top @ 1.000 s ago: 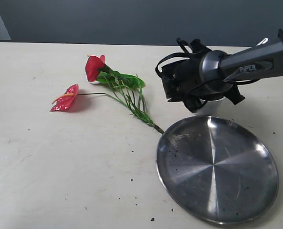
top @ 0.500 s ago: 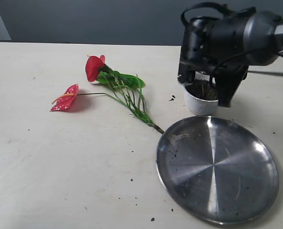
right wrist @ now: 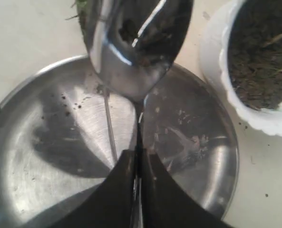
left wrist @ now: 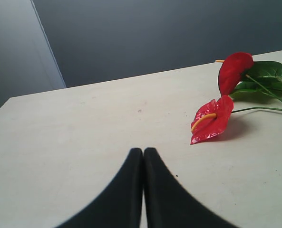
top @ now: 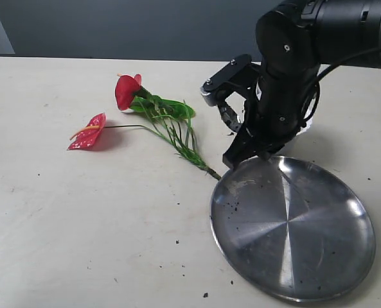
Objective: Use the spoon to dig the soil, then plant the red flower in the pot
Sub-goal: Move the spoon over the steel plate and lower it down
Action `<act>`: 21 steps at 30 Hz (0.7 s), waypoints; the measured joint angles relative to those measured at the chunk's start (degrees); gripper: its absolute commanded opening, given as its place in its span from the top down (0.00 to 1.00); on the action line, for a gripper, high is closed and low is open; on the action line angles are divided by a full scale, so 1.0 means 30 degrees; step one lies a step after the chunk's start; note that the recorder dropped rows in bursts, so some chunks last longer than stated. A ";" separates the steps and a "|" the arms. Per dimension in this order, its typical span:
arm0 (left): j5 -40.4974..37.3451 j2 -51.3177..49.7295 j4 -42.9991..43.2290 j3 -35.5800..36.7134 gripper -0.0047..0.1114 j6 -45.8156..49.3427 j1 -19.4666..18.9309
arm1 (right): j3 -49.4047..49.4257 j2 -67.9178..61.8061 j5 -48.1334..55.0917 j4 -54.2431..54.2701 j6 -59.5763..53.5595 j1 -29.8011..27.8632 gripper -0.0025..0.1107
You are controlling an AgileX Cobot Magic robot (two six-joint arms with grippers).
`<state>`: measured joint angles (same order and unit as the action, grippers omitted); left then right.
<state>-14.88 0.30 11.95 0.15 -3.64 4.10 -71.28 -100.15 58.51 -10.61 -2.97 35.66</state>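
The red flower lies flat on the table, its stems reaching toward the steel plate. My right gripper is shut on the thin handle of the spoon. The spoon's soil-smeared bowl hangs over the plate's rim, beside the pot, which is filled with soil. In the exterior view the right arm hides almost all of the pot, and its gripper points down at the plate's back-left edge. My left gripper is shut and empty, out of the exterior view, well short of the flower's blooms.
Dark soil crumbs are scattered on the table in front of the plate, and some lie on the plate. A dark wall runs behind the table's far edge.
The right arm has swung from above the pot down to the plate's back-left edge, still holding the spoon, and now covers the pot in the exterior view. The flower has not moved.
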 measured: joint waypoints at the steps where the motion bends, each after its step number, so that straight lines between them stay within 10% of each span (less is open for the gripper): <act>1: 0.0000 0.0000 0.0000 0.0000 0.95 0.0000 0.0000 | 0.0024 0.0000 0.0097 0.0233 -0.0152 0.0000 0.98; 21: 0.0000 0.0000 0.0000 0.0000 0.95 0.0000 0.0000 | 0.7373 0.0029 -0.5851 0.1853 0.0480 0.0000 0.98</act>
<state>-14.88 0.30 11.95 0.15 -3.64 4.10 -49.16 -100.07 40.96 -5.05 -1.53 35.66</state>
